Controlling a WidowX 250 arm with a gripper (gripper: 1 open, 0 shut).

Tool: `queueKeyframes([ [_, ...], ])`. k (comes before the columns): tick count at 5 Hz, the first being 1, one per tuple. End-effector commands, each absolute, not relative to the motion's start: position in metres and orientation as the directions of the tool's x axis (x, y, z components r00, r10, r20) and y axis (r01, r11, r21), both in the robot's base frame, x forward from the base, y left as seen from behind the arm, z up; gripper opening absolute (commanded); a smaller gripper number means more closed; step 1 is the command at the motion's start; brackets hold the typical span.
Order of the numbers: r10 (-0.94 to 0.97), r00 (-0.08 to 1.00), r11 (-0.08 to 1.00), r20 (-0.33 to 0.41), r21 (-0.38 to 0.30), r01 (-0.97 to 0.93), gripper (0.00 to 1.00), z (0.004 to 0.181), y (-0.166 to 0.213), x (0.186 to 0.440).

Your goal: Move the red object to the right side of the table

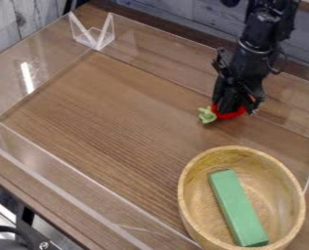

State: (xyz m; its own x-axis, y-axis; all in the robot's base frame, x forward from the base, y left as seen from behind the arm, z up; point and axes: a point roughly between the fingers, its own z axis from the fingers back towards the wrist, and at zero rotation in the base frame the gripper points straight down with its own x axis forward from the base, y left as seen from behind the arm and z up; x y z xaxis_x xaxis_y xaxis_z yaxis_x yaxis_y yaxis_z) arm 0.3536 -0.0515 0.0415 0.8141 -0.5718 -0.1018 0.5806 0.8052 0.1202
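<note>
Fingers (233, 104) clamp the red toy fruit (225, 112) round its soft, light middle, leaf tuft poking left, low over the desk (105, 117).

A single fixed camera looks down at a slant on the worktop (111, 107) from above its near left corner, facing across the wood grain toward the far right. It stands at middling range: the wooden bowl (243, 200) sits nearest the lens at lower right, the arm beyond the bowl enters from the top edge, and the clear acrylic walls (46, 171) run diagonally left of the bowl.
</note>
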Motion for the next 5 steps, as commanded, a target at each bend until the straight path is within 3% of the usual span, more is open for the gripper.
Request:
queueKeyframes([
  [1, -0.624, 0.781, 0.768, -0.023, 0.168, 0.618, 0.00, 0.067, -0.059, 0.366],
  [3, -0.566, 0.824, 0.808, 0.013, 0.205, 0.552, 0.00, 0.095, -0.050, 0.364],
  [5, -0.546, 0.838, 0.827, 0.011, 0.172, 0.536, 0.00, 0.092, -0.043, 0.361],
])
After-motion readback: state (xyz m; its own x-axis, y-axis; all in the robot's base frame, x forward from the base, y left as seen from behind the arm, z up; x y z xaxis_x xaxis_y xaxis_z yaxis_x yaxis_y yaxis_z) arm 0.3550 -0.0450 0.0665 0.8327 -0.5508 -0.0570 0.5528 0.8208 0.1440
